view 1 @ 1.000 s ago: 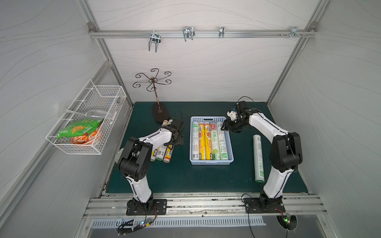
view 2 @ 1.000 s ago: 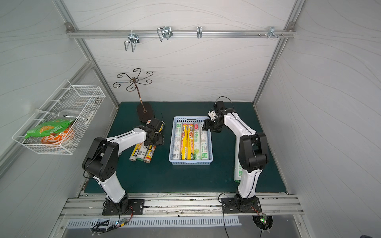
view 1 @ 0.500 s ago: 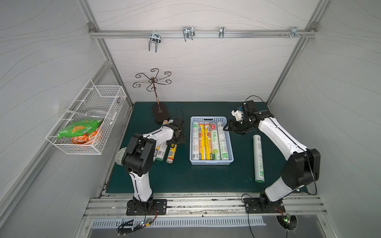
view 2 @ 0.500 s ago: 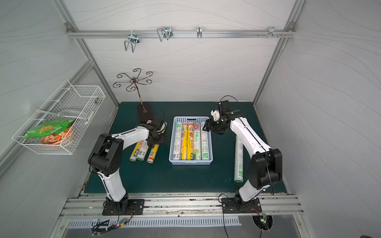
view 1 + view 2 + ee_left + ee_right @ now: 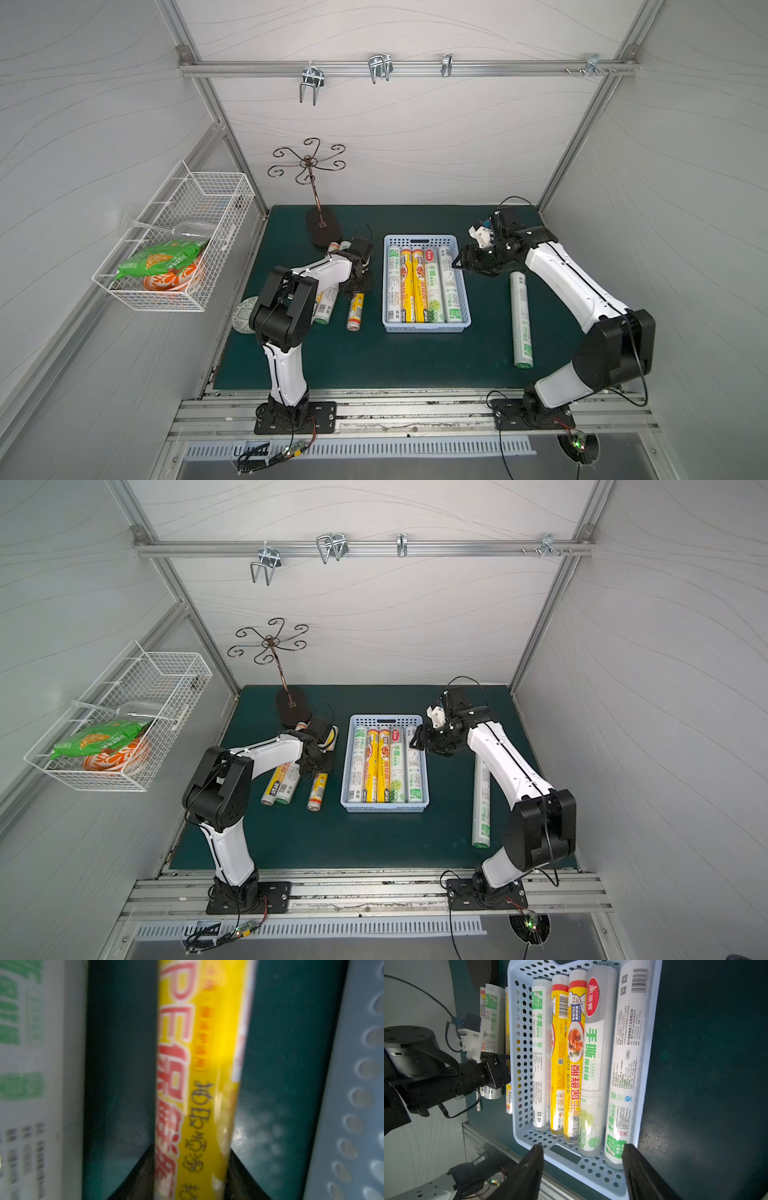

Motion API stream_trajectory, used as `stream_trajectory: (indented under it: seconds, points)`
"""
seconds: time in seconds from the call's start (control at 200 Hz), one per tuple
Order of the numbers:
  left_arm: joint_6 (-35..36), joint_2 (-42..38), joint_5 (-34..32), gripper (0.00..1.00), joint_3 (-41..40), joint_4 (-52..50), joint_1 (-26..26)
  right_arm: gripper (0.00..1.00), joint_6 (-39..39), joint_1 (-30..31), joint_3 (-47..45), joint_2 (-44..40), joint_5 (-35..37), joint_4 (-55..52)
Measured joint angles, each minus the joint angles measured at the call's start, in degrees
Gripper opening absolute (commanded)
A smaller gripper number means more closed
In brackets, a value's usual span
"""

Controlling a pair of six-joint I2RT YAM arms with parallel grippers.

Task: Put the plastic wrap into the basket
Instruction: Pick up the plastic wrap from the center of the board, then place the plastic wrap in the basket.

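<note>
Left wrist: hand (image 5: 190, 1153) has clamped yellow roll (image 5: 199, 1043).

The light-blue perforated basket (image 5: 427, 328) sits flat between the left gripper (image 5: 191, 1147) and right gripper (image 5: 582, 1147). Five rolls (image 5: 419, 286) lie side by side along it: white-green, two yellow, one white with a red label, and one white. A yellow roll (image 5: 199, 1064) lies on the mat, pinched between the left gripper's fingers. Two more rolls (image 5: 286, 789) lie beyond it, away from the basket. A long white roll (image 5: 521, 320) lies near the right gripper, on the side away from the basket.
</note>
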Motion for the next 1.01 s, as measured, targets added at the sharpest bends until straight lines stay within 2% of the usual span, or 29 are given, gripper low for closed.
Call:
stream_trajectory:
  seconds: [0.11,0.39,0.75,1.005]
  points:
    - [0.11,-0.13,0.9,0.37,0.0,0.04,-0.26,0.65,0.02,0.0,-0.83,-0.68,0.02,0.0]
    - [-0.87,-3.5,2.29,0.38,0.39,-3.26,-1.66,0.65,0.44,-0.02,-3.34,-3.08,0.15,-0.02]
    - [-7.82,-8.72,-3.78,0.38,13.73,-15.63,-7.67,0.65,0.46,-0.57,-5.62,-4.11,0.83,0.0]
    - [-14.14,-9.68,-3.67,0.38,18.91,-16.63,-12.11,0.64,0.48,-0.83,-6.43,-4.68,1.77,0.02]
